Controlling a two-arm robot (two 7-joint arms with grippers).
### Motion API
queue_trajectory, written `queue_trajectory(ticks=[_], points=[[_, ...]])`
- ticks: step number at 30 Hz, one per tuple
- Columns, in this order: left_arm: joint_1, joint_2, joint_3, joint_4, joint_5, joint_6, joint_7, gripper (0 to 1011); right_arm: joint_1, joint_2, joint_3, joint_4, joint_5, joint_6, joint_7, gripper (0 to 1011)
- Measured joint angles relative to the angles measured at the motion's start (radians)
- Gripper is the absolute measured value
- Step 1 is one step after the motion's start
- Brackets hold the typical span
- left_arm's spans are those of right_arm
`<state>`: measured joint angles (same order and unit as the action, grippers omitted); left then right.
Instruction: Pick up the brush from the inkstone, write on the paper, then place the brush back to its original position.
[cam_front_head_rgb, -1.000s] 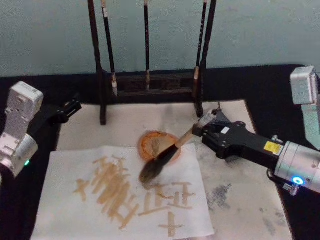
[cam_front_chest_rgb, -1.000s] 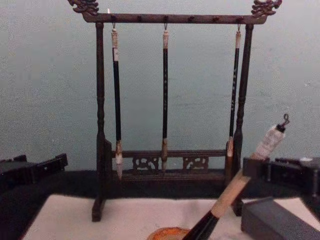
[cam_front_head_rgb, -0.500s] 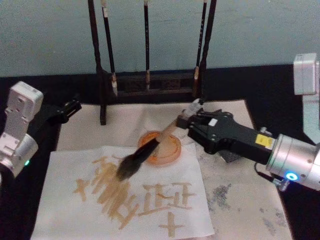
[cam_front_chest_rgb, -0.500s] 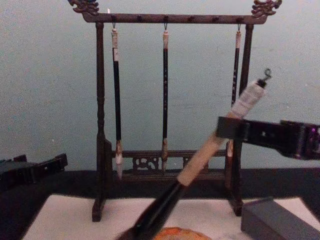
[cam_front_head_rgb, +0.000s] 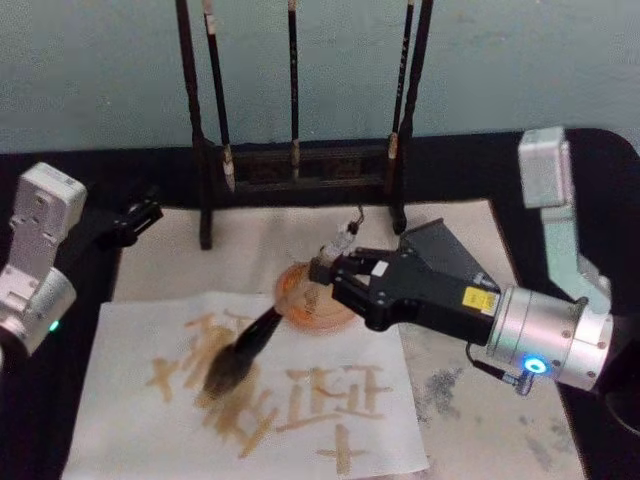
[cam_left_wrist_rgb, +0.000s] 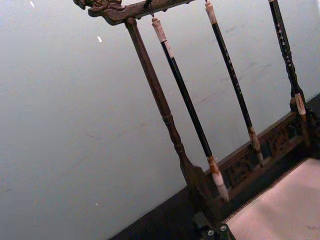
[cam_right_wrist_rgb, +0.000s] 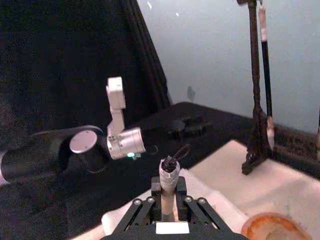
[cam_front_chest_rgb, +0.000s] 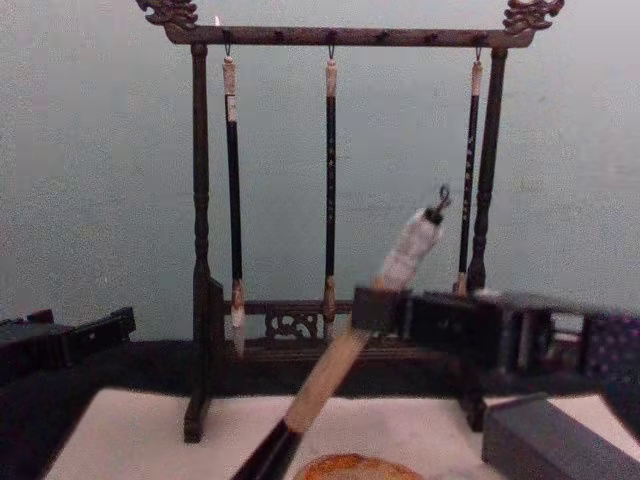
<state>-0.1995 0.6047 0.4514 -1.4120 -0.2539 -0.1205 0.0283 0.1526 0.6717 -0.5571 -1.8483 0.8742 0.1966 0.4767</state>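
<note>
**Grip.** The right gripper (cam_front_head_rgb: 325, 272) reaches in from the right of the head view. Its jaws are clamped on the pale upper handle of the brush (cam_front_head_rgb: 262, 331). In the right wrist view the two fingers (cam_right_wrist_rgb: 151, 189) flank the handle just below the whitish end cap and its loop.

**Axis.** The brush lies on a slant. The end cap points to the upper right, toward the brush stand (cam_front_head_rgb: 300, 165). The bristle head points to the lower left and is over the paper (cam_front_head_rgb: 120, 340), among the tan strokes left of centre. The working tip is therefore below and to the left of the jaws. The inkstone (cam_front_head_rgb: 312, 318), a round orange dish, sits just beside the jaws at the paper's upper edge. Judged from this, the return calls for drawing the tip back up along the brush's own line. The right arm is the nearer one. The left gripper (cam_front_head_rgb: 135, 217) is parked at the left edge, well apart from the brush.

**Limits of view.**
- The bristles show smeared, so they appear to touch the sheet, but contact is not certain.
- The gripper body covers the right part of the dish.
- In the chest view the lower frame edge cuts off the brush (cam_front_chest_rgb: 340, 360) at the ferrule, so the tip and the paper are hidden.
</note>
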Motion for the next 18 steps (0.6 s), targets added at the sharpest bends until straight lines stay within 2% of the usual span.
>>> queue_trajectory(ticks=[3, 10, 16, 18], points=[[0.000, 0.000, 0.000, 0.000, 0.000, 0.000, 0.000, 1002, 0.011, -0.010, -0.017, 0.027, -0.010, 0.008, -0.006, 173], [0.000, 0.000, 0.000, 0.000, 0.000, 0.000, 0.000, 1002, 0.016, -0.012, -0.027, 0.053, -0.029, 0.017, -0.019, 173], [0.000, 0.000, 0.000, 0.000, 0.000, 0.000, 0.000, 1002, 0.003, 0.002, -0.019, 0.064, -0.034, 0.024, -0.029, 173], [0.000, 0.000, 0.000, 0.000, 0.000, 0.000, 0.000, 1002, -0.010, 0.014, -0.006, 0.062, -0.033, 0.022, -0.033, 173]])
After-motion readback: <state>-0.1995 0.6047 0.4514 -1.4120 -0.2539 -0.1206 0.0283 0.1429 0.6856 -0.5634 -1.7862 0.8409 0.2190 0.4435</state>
